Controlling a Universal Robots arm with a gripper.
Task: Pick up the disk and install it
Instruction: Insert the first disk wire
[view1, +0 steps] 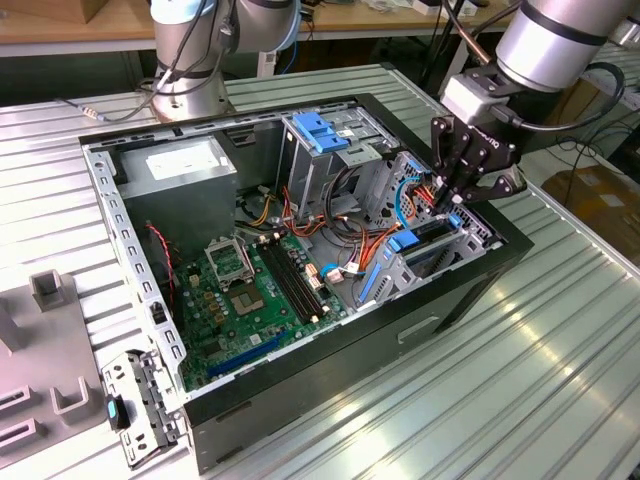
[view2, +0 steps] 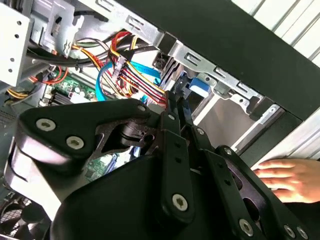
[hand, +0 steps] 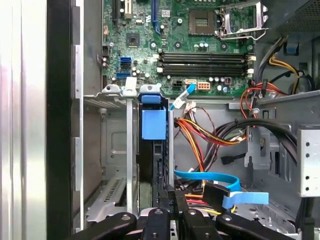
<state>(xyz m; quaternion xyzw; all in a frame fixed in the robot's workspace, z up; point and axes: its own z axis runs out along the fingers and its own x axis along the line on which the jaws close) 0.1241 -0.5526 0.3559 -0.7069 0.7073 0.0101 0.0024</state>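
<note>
The disk (hand: 153, 150) stood on edge in the case's (view1: 330, 390) drive bay (view1: 420, 262), blue handle (hand: 153, 123) outward. My pincer (view1: 455, 205) pinched its edge, fingers narrow. I judged it stiff, weighty, shock-sensitive; best held by the carrier.

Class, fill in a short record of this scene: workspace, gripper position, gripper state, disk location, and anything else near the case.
workspace: open computer case lying on a ribbed metal table, motherboard exposed
gripper position: gripper low over the drive bay at the case's end on the exterior view's right
gripper state: fingers closed together on the disk's edge
disk location: disk standing on edge in the bay slot, blue carrier showing
also nearby: a person's hand resting beside the case in the second wrist view
</note>
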